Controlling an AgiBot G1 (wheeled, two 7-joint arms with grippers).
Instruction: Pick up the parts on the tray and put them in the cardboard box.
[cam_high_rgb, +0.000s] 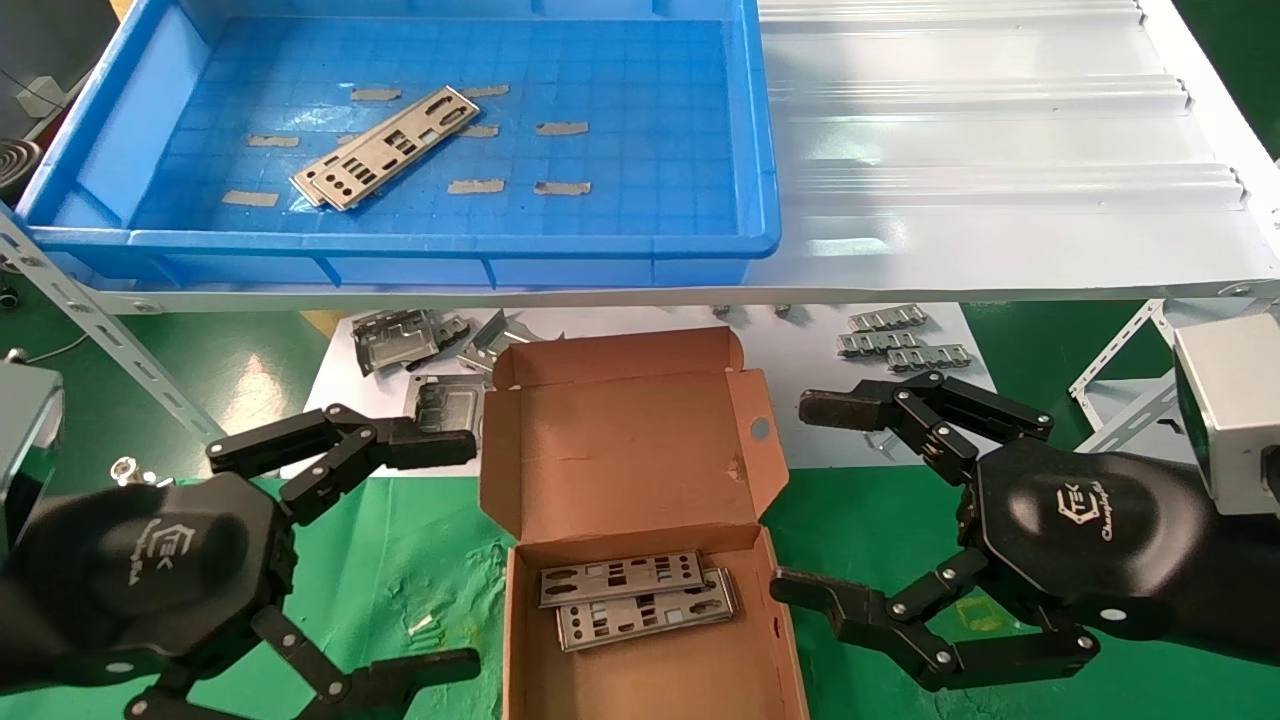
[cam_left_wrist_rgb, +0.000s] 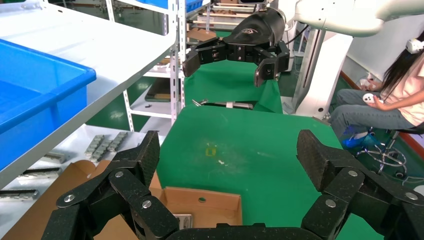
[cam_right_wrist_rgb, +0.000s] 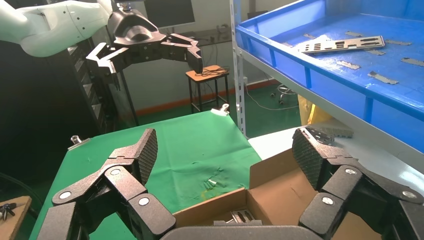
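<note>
Silver plates are what we count first: two parts (cam_high_rgb: 385, 150) lie stacked at a slant on the floor of the blue tray (cam_high_rgb: 765, 140), and two more parts (cam_high_rgb: 640, 598) lie overlapping inside the cardboard box (cam_high_rgb: 620, 460), whose lid stands open toward the shelf. We see eight grey tape strips (cam_high_rgb: 561, 128) clearly on the tray floor. Either side of the box our two grippers hover, the left gripper (cam_high_rgb: 470, 550) and the right gripper (cam_high_rgb: 790, 495), both with fingers spread wide and holding nothing. Beyond the box lie grey folded brackets (cam_high_rgb: 400, 340) and three toothed strips (cam_high_rgb: 905, 342) on a white sheet (cam_high_rgb: 820, 330).
</note>
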